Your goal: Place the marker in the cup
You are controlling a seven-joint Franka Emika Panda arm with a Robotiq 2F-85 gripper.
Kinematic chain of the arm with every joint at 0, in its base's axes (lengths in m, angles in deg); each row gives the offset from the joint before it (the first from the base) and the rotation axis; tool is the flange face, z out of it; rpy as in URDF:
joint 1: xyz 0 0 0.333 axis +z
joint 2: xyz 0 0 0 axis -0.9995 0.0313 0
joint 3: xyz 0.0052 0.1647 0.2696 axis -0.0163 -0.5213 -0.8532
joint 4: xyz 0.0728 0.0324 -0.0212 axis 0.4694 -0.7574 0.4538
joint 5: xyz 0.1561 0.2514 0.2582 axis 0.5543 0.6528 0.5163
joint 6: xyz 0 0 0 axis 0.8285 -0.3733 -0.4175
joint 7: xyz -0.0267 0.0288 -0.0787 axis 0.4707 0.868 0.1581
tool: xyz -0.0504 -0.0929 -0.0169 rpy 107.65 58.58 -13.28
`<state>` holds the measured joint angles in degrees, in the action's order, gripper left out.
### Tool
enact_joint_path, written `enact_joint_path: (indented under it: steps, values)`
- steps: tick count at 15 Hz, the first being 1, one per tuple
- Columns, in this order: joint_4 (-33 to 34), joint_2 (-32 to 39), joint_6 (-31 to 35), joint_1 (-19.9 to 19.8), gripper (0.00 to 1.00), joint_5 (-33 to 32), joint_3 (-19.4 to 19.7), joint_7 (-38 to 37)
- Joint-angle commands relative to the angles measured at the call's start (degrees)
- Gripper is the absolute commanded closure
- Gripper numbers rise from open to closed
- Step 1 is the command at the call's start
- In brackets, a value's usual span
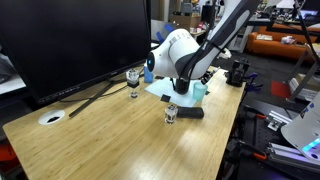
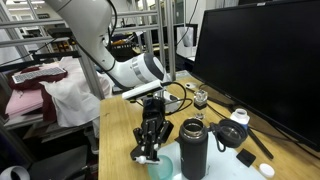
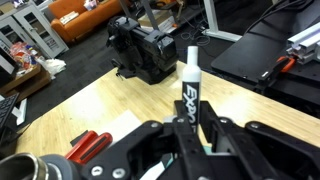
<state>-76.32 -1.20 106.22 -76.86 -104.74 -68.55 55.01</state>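
The wrist view shows the gripper [image 3: 190, 140] closed on a white marker [image 3: 189, 85], which stands upright between the fingers. The marker is too small to make out in the exterior views. In an exterior view the gripper [image 2: 149, 150] hangs just beside a pale teal cup [image 2: 164, 169] and a black bottle [image 2: 193, 150]. The wooden surface [image 1: 90, 140] also carries a large monitor [image 1: 70, 40]. Cluttered lab benches stand behind

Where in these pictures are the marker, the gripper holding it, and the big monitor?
marker [image 3: 191, 68]: wrist view, on its white upper part.
gripper [image 3: 193, 135]: wrist view, midway between its fingertips, shut on the marker.
monitor [image 1: 75, 40]: an exterior view, middle of its dark screen.
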Motion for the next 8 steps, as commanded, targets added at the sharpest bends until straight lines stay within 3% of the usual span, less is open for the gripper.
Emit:
enact_joint_path:
  steps: [1,8]
  values:
    - [2.84,2.44,-4.24,0.41,0.95,1.24,-0.31,2.85]
    - [6.59,7.35,-4.66,0.8,0.95,1.03,0.19,2.25]
